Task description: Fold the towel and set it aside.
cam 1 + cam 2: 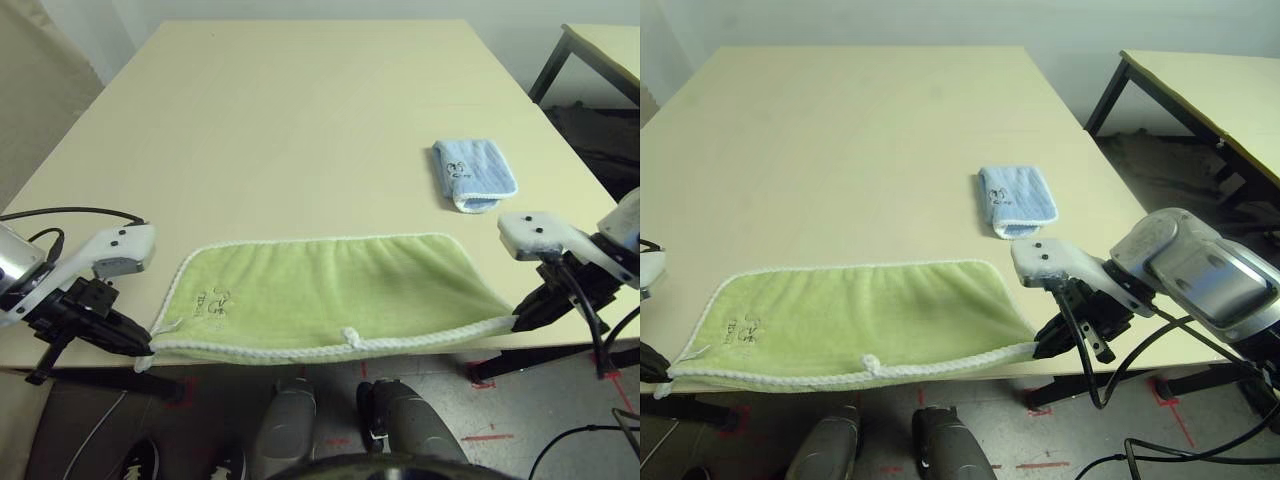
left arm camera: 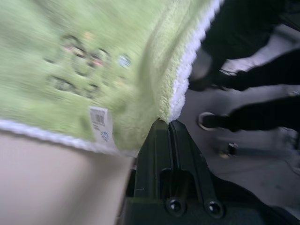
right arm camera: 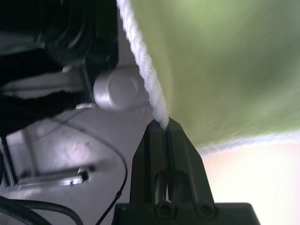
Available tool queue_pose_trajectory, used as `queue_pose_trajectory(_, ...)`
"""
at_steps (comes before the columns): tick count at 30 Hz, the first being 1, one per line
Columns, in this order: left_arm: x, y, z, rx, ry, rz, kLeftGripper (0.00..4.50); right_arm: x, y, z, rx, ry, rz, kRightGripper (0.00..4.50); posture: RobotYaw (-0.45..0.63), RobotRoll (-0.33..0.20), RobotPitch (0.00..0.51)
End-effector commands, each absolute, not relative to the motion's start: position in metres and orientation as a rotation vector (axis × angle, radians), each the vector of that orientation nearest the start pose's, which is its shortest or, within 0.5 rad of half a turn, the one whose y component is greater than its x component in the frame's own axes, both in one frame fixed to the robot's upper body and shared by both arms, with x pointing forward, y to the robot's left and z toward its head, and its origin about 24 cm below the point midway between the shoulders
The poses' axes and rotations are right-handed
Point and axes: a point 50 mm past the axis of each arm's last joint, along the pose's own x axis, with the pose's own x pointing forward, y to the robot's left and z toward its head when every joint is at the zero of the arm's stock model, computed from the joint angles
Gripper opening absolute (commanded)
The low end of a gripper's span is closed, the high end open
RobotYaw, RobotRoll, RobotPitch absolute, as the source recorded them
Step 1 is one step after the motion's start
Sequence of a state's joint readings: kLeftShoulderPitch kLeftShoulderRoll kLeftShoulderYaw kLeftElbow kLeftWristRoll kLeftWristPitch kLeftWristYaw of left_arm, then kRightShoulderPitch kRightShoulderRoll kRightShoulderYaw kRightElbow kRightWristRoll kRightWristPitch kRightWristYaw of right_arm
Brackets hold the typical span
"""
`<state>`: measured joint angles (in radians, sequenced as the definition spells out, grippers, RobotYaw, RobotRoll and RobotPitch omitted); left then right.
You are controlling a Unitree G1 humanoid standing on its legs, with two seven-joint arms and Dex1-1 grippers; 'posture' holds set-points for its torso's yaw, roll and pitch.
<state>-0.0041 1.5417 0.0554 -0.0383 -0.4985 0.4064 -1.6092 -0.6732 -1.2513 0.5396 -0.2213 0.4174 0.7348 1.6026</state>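
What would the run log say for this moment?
towel: not yet folded, near table edge | left gripper: shut on corner | right gripper: shut on corner

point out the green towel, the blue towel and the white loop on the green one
green towel (image 1: 330,290), left eye view, middle of the cloth
blue towel (image 1: 472,173), left eye view, its centre
white loop (image 1: 351,336), left eye view, on the near edging

Yellow-green towel (image 1: 330,290) lies spread at the table's near edge.
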Motion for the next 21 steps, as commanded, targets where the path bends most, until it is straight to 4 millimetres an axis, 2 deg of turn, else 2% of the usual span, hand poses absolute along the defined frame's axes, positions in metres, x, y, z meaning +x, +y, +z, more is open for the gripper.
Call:
queue_pose_trajectory(1, 0.212, 0.334, 0.199, 0.607, 0.992, -1.139, 0.04, 0.26, -0.213, 0.191, -0.596, 0.889, 1.433, 0.0, 0.13, 0.0, 0.123)
queue_pose_trajectory(7, 0.234, 0.349, 0.206, 0.637, 0.927, -1.034, 0.04, 0.288, -0.213, 0.191, -0.638, 0.787, 1.319, 0.0, 0.12, 0.0, 0.122)
queue_pose_trajectory(12, 0.244, 0.36, 0.202, 0.671, 0.925, -0.994, 0.04, 0.299, -0.214, 0.186, -0.651, 0.756, 1.277, 0.0, 0.12, 0.0, 0.122)
queue_pose_trajectory(21, 0.266, 0.358, 0.196, 0.734, 0.805, -0.986, 0.04, 0.31, -0.213, 0.18, -0.669, 0.71, 1.225, 0.0, 0.12, 0.0, 0.121)
